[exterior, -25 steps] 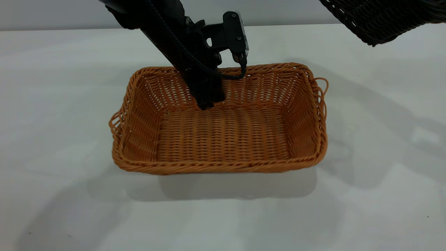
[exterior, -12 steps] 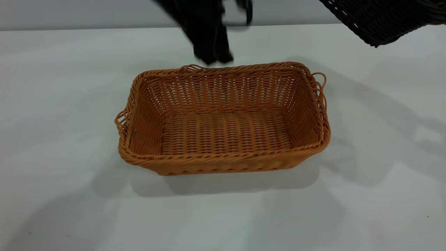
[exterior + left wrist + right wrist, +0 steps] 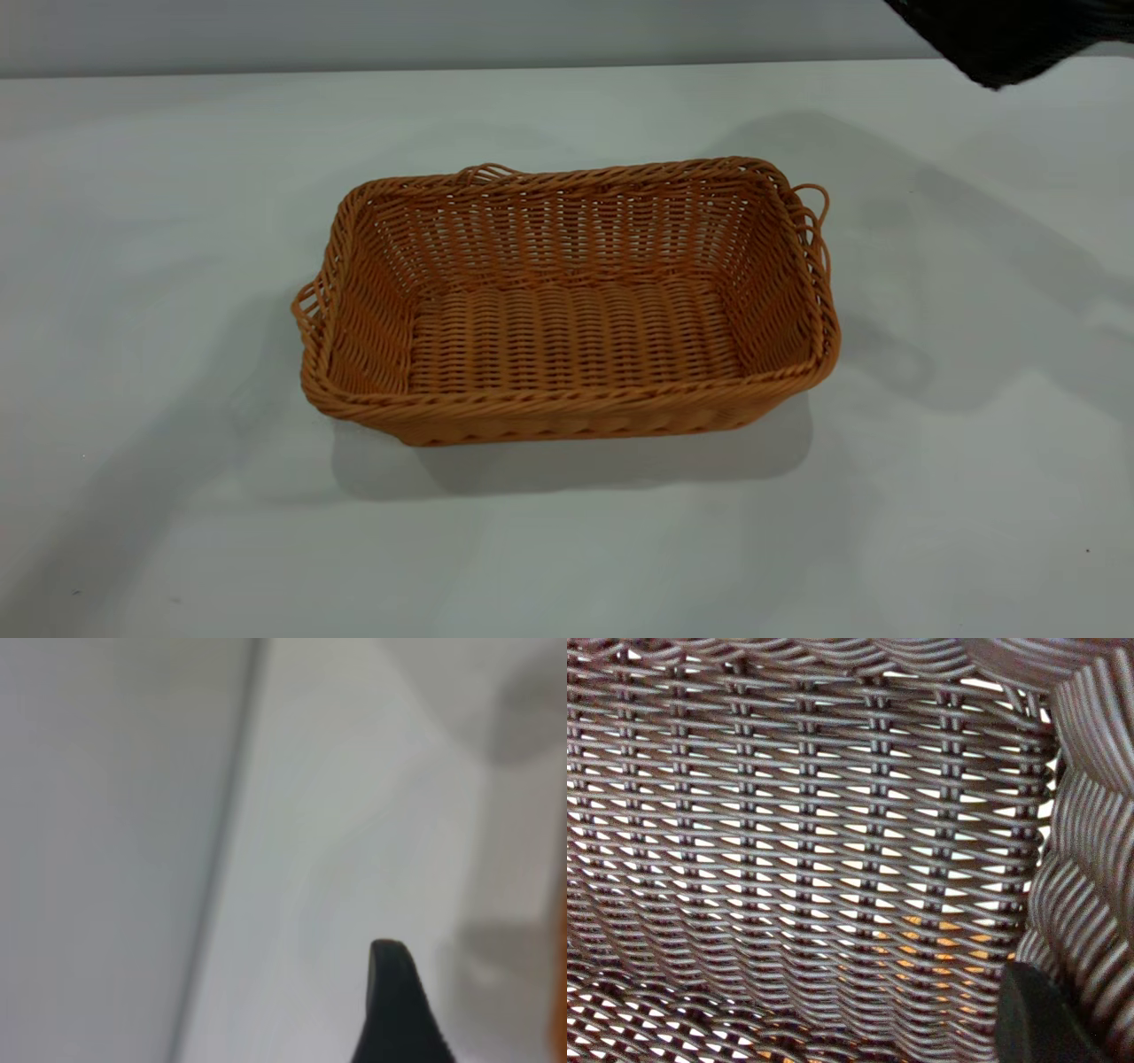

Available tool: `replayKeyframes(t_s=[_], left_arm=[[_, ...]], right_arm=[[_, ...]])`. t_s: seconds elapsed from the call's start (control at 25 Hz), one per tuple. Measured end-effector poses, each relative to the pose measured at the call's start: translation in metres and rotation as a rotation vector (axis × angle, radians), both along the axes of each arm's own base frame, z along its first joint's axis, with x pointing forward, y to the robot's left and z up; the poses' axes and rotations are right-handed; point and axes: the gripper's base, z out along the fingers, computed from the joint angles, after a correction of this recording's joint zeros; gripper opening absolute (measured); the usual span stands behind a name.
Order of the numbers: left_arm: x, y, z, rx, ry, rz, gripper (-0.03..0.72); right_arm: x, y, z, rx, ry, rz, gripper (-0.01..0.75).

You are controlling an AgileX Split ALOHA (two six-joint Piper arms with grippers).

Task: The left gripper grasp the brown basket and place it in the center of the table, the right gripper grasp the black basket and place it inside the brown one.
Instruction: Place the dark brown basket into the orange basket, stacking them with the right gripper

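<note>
Orange-tan woven brown basket [image 3: 567, 310] with braided rim, plain white table [image 3: 159, 221], very dark brown-black open-weave black basket [image 3: 806, 842]

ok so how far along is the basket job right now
Done: the brown basket sits free mid-table. In hand: the black basket hangs above the far right corner, filling the right wrist view, the right claw's finger at its weave. Left: lowering it into the brown one.

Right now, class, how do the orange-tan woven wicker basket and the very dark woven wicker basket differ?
The orange-tan woven wicker basket rests on the white table, whole and empty; the very dark woven wicker basket hangs above the table's far right corner, mostly out of the exterior view. Colour differs: orange-tan against brown-black. Both share woven sides.
</note>
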Motion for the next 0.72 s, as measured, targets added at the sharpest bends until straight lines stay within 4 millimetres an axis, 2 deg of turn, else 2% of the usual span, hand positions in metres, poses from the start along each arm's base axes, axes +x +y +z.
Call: replayKeyframes(t_s=[0.12, 0.2, 0.36, 0.52, 0.64, 0.72], left_arm=[[-0.012, 0.03, 0.048, -0.039, -0.097, 0.074, 0.411], [-0.025, 0.043, 0.078, -0.075, -0.16, 0.109, 0.411], [-0.051, 0.054, 0.118, -0.154, -0.227, 0.162, 0.411], [-0.07, 0.059, 0.141, -0.201, -0.263, 0.182, 0.411], [-0.079, 0.061, 0.15, -0.22, -0.282, 0.188, 0.411], [-0.081, 0.062, 0.152, -0.228, -0.281, 0.192, 0.411]], right_arm=[[0.009, 0.027, -0.006, 0.0, 0.013, 0.131, 0.082], [0.016, 0.053, -0.008, -0.026, 0.015, 0.256, 0.082], [0.032, 0.106, -0.012, -0.11, 0.03, 0.501, 0.082], [0.049, 0.148, -0.023, -0.228, 0.068, 0.694, 0.082], [0.062, 0.165, -0.039, -0.31, 0.123, 0.769, 0.082], [0.069, 0.167, -0.05, -0.356, 0.161, 0.793, 0.082]])
